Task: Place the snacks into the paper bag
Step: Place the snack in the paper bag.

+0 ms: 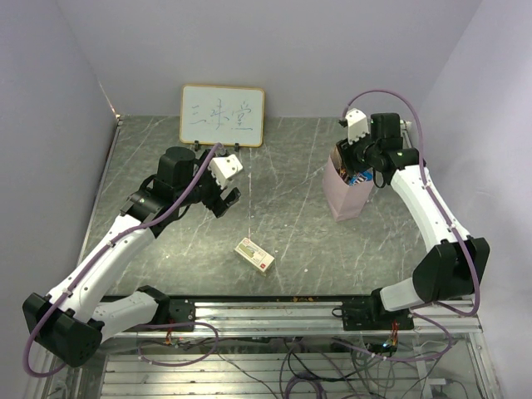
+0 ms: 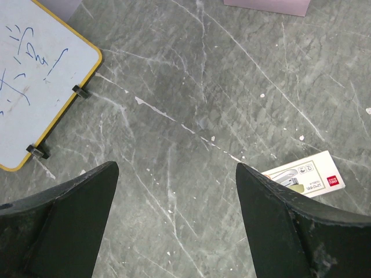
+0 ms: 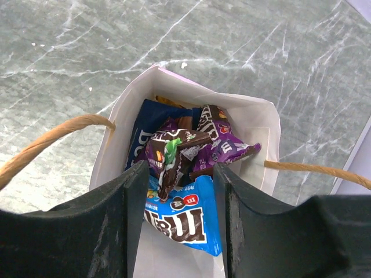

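Note:
The pale pink paper bag (image 1: 346,198) stands upright at the right of the table. The right wrist view looks down into its open mouth (image 3: 255,119). Inside lie a light blue packet (image 3: 188,220), a purple packet (image 3: 226,147), a brown packet (image 3: 174,155) and a dark blue crisp bag (image 3: 144,130). My right gripper (image 3: 179,171) hovers just above the bag's mouth (image 1: 356,163), open and holding nothing. My left gripper (image 2: 177,174) is open and empty above the bare table left of centre (image 1: 223,199).
A small white box with a red mark (image 1: 255,254) lies near the front middle of the table, to the right of my left fingers (image 2: 307,178). The white writing board (image 1: 222,115) stands at the back. Purple walls close in both sides.

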`<action>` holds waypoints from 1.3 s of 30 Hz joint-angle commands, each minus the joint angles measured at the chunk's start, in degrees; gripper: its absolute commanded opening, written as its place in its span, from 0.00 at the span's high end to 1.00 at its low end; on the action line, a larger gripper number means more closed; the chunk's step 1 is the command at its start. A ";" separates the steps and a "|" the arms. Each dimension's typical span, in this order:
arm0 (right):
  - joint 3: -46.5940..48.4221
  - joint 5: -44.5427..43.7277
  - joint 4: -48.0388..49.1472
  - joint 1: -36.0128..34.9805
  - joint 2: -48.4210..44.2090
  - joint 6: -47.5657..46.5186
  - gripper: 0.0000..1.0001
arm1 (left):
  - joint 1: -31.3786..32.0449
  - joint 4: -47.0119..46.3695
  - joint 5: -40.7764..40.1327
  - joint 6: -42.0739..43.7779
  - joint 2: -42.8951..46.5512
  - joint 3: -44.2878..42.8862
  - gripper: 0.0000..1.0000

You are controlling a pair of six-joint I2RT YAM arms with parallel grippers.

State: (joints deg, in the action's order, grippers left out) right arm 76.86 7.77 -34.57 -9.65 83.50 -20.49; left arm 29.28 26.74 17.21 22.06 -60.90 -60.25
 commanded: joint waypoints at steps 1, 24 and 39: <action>1.81 0.98 0.74 0.30 -1.60 0.63 0.53 | -0.63 -2.21 1.25 -0.08 0.78 0.39 0.07; -1.47 4.01 0.79 0.27 2.77 1.19 0.85 | -0.67 -2.21 1.16 -0.17 1.35 0.57 0.07; 4.21 -2.93 -1.70 0.33 -3.67 1.12 0.56 | -6.15 -8.14 -14.31 -7.78 2.13 0.86 0.04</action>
State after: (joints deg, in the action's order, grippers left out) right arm 78.78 8.49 -35.29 -9.56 82.65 -19.46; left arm 25.61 22.90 9.98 18.26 -59.46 -59.79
